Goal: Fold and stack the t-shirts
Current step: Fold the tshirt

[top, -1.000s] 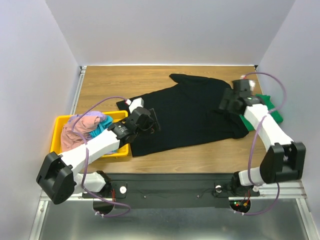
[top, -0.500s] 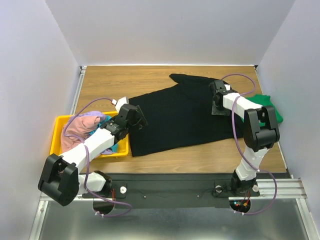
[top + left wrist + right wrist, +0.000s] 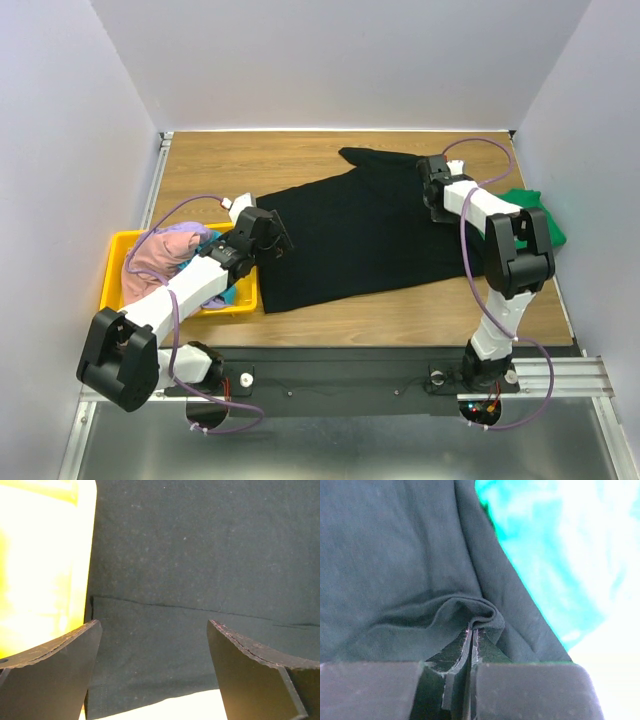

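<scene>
A large black t-shirt [image 3: 360, 235] lies spread across the middle of the wooden table. My right gripper [image 3: 438, 205] rests on its right part, shut on a small raised fold of the black t-shirt [image 3: 470, 612]; the pinched cloth bunches at the right gripper's fingertips. A green t-shirt [image 3: 537, 213] lies just right of it and shows as bright green cloth [image 3: 540, 555] beside the black one. My left gripper [image 3: 270, 236] hovers over the black shirt's left edge. In its own view the left gripper [image 3: 152, 625] is open, with the black t-shirt's hem [image 3: 165, 645] between its fingers.
A yellow bin [image 3: 112, 265] stands at the left, close to the black shirt's edge, holding pink [image 3: 150, 262], lavender [image 3: 185, 232] and teal [image 3: 215, 246] t-shirts. The bin's wall [image 3: 45, 570] fills the left of the left wrist view. Grey walls surround the table.
My right gripper lowered over the shirt's right part and shut on a fold of the black cloth. The left gripper shifted back toward the bin, staying open.
</scene>
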### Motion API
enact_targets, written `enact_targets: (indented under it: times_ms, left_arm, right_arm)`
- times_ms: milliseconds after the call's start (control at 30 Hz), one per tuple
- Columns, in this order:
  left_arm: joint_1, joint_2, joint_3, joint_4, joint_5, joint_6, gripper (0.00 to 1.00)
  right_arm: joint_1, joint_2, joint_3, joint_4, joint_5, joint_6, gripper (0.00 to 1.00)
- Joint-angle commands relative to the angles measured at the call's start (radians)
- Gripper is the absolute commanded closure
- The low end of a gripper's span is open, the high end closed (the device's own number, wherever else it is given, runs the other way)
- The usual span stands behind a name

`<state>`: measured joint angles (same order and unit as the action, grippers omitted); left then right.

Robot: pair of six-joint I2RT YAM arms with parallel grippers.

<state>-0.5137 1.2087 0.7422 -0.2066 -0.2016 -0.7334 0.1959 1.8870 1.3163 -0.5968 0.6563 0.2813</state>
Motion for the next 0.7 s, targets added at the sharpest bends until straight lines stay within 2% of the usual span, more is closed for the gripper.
enact_targets:
  times_ms: [0,300,433,467,600,633,667]
  left_arm:
    - [0.009,-0.001,0.011,0.015,-0.021,0.022,0.01]
    - [0.021,-0.011,0.002,0.009,-0.027,0.025,0.01]
    - [0.023,-0.011,-0.003,0.013,-0.024,0.028,0.01]
    - [0.023,-0.008,-0.003,0.013,-0.022,0.028,0.01]
    - [0.024,-0.011,-0.003,0.015,-0.019,0.029,0.02]
    - [0.024,-0.012,-0.003,0.019,-0.013,0.028,0.01]
    - [0.024,-0.014,-0.003,0.024,-0.013,0.029,0.01]
  right_arm:
    - [-0.007,0.029,0.084,0.022,0.089,-0.05,1.0]
    - [-0.009,0.084,0.165,0.022,0.121,-0.218,0.99]
    - [-0.01,0.133,0.205,0.022,0.167,-0.328,0.85]
    - [-0.01,0.162,0.23,0.022,0.175,-0.343,0.73]
    - [-0.01,0.199,0.281,0.022,0.229,-0.375,0.4]
    - [-0.01,0.198,0.287,0.023,0.221,-0.375,0.29]
    - [-0.012,0.187,0.299,0.023,0.214,-0.37,0.26]
